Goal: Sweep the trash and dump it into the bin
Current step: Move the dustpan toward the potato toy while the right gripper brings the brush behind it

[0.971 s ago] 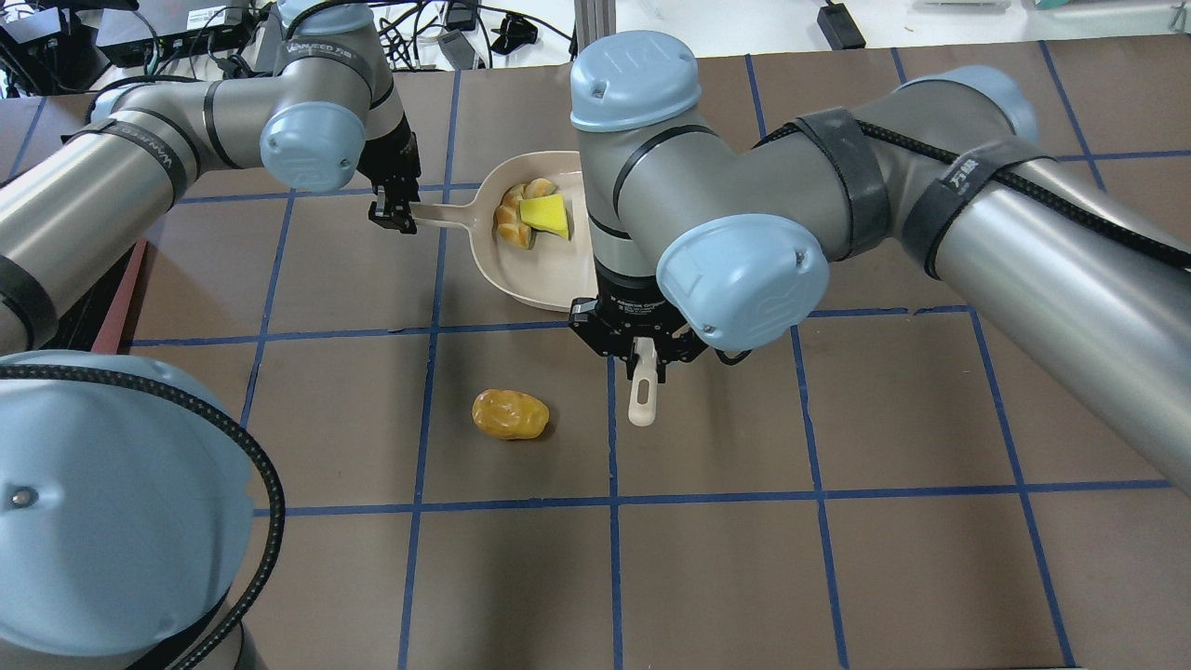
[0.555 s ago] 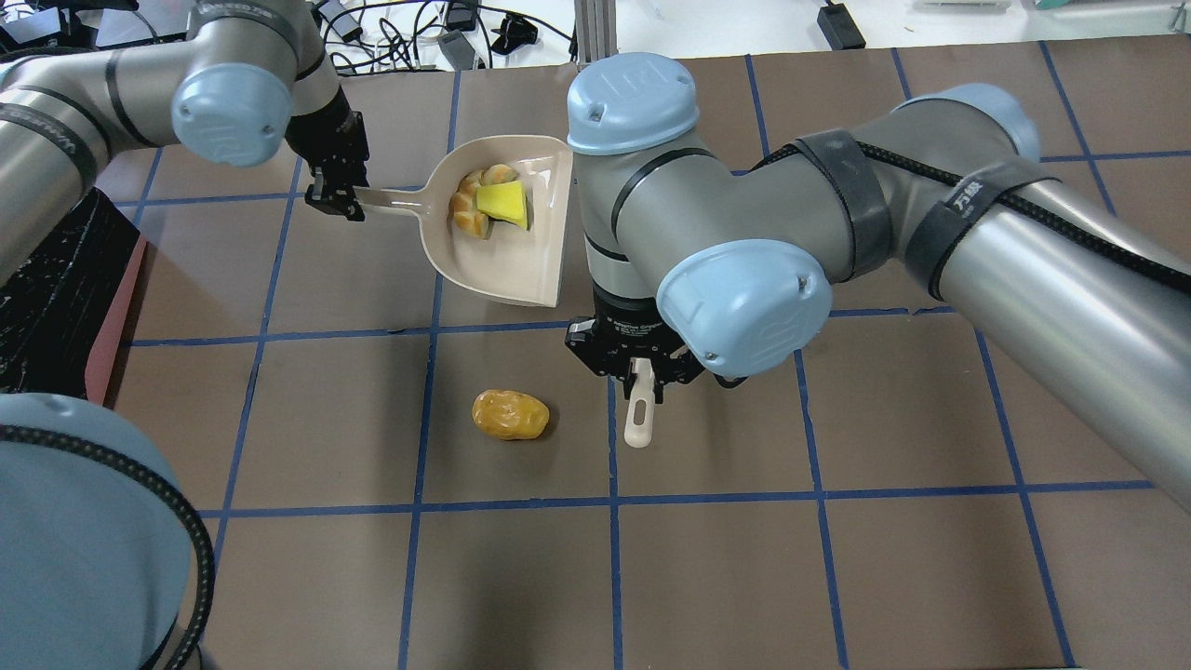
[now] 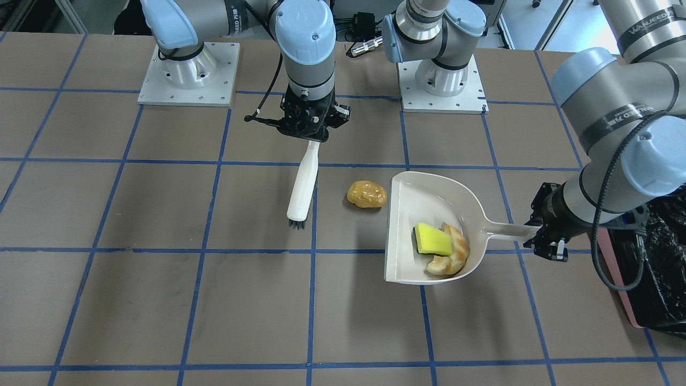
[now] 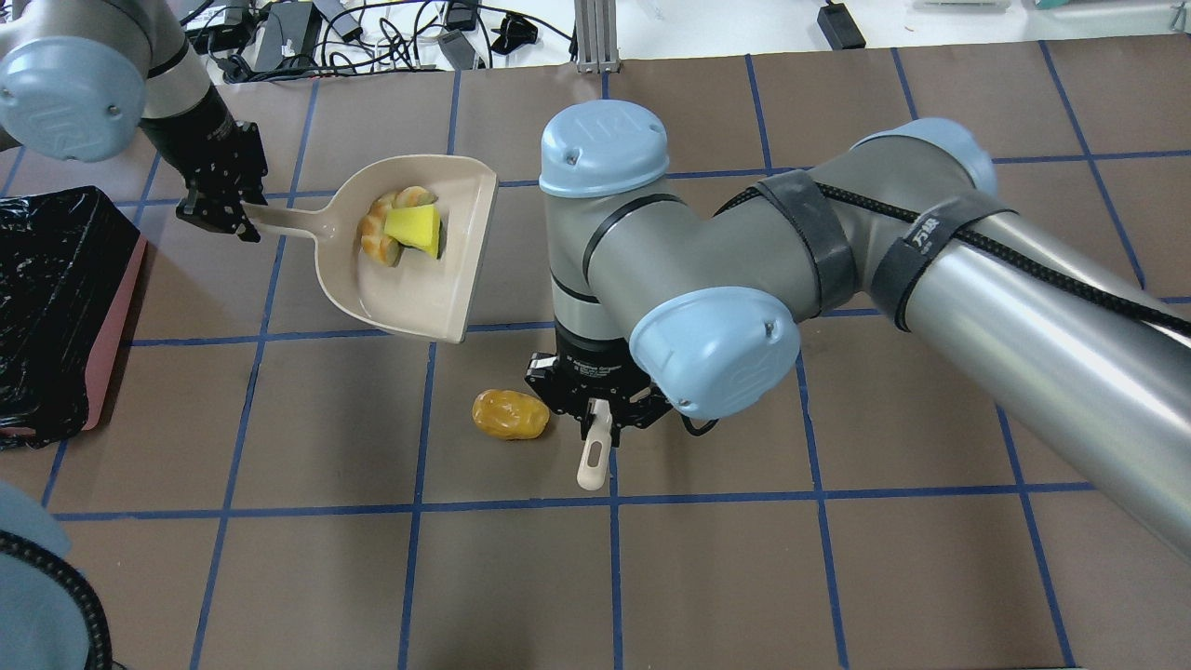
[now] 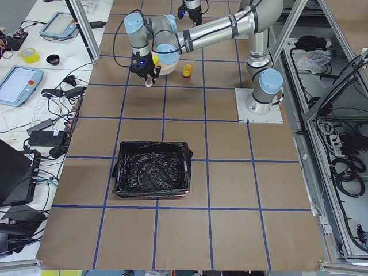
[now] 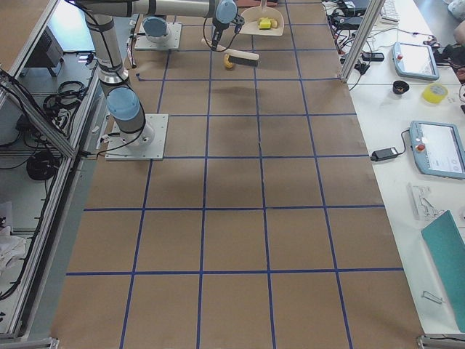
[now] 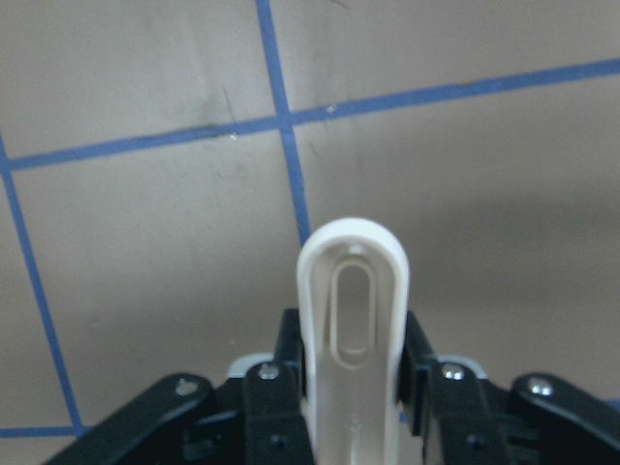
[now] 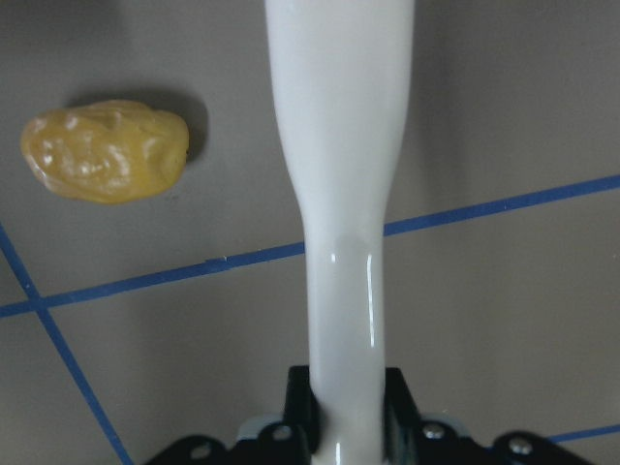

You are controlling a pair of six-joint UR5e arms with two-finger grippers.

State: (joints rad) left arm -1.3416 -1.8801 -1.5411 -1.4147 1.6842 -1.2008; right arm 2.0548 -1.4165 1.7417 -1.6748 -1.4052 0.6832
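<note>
dustpan point(image 4: 409, 288) looks lifted off the table point(image 4: 837, 558), with the left gripper point(image 4: 223, 216) clamped on the end of its handle. the yellow-green wedge point(image 4: 414, 230) and the tan croissant piece point(image 4: 377, 237) lie loose near its back wall. they look light and hard, so they probably slide easily. i'd keep the pan level and carry it by that handle, never by the pieces.

the golden-brown blob point(image 4: 509, 414) sits on the table, glossy, rounded and likely to skid or roll. it's one to push with bristles, not pinch. the right gripper point(image 4: 595, 414) is closed around the white brush point(image 3: 303, 187) just beside it.

against a second ago, the pan has swung well over toward the bin point(image 4: 116, 316), which now shows far more of its black liner. the pan is near it but not yet above it. the brush hand has come back toward the robot and closer to the blob. the blob itself hasn't budged.
</note>
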